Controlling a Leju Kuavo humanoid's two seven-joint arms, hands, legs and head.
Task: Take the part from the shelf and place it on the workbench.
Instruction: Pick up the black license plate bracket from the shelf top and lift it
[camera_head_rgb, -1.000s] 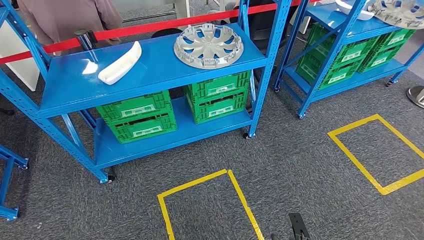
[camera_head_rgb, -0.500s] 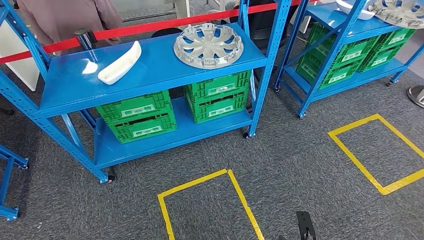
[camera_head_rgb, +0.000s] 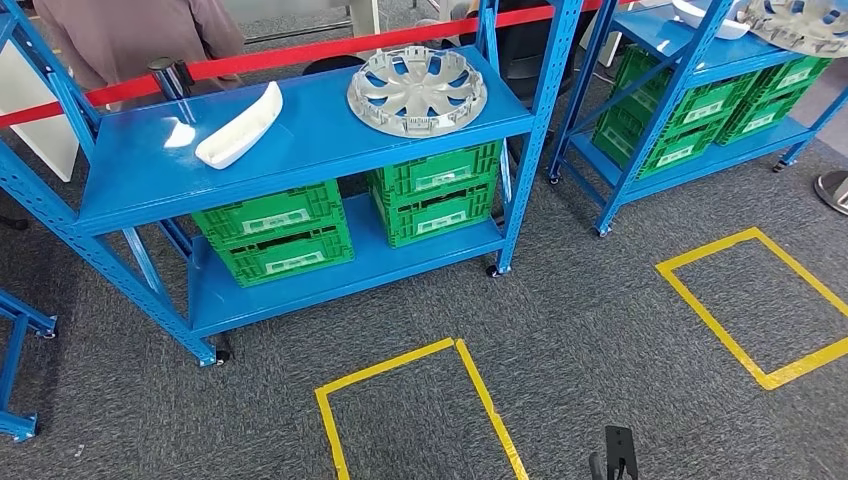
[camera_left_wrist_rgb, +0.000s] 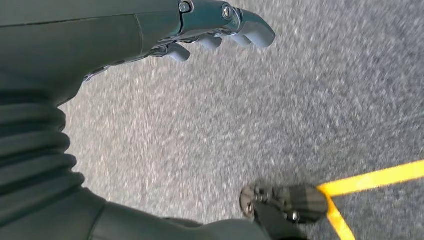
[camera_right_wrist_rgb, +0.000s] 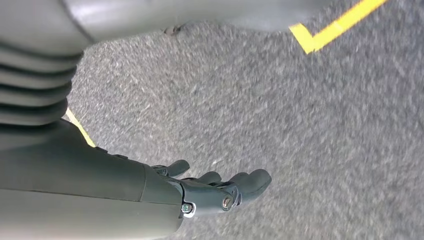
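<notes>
A blue shelf (camera_head_rgb: 300, 150) stands ahead on grey carpet. On its top board lie a long white curved part (camera_head_rgb: 240, 125) at the left and a silver wheel cover (camera_head_rgb: 417, 92) at the right. Both arms hang low, well short of the shelf. In the left wrist view my left hand (camera_left_wrist_rgb: 220, 25) hangs above the carpet, fingers stretched out, holding nothing. In the right wrist view my right hand (camera_right_wrist_rgb: 215, 190) also hangs over the carpet, fingers loosely extended, holding nothing.
Green crates (camera_head_rgb: 275, 235) fill the shelf's lower board. A second blue shelf (camera_head_rgb: 690, 110) with crates and another wheel cover (camera_head_rgb: 800, 20) stands at the right. Red barrier tape (camera_head_rgb: 300, 55) and a person (camera_head_rgb: 140, 30) are behind. Yellow tape rectangles (camera_head_rgb: 390, 365) (camera_head_rgb: 712, 325) mark the floor.
The shelf and parts have not moved. A dark piece at the bottom edge of the head view has slid to the right and lower.
</notes>
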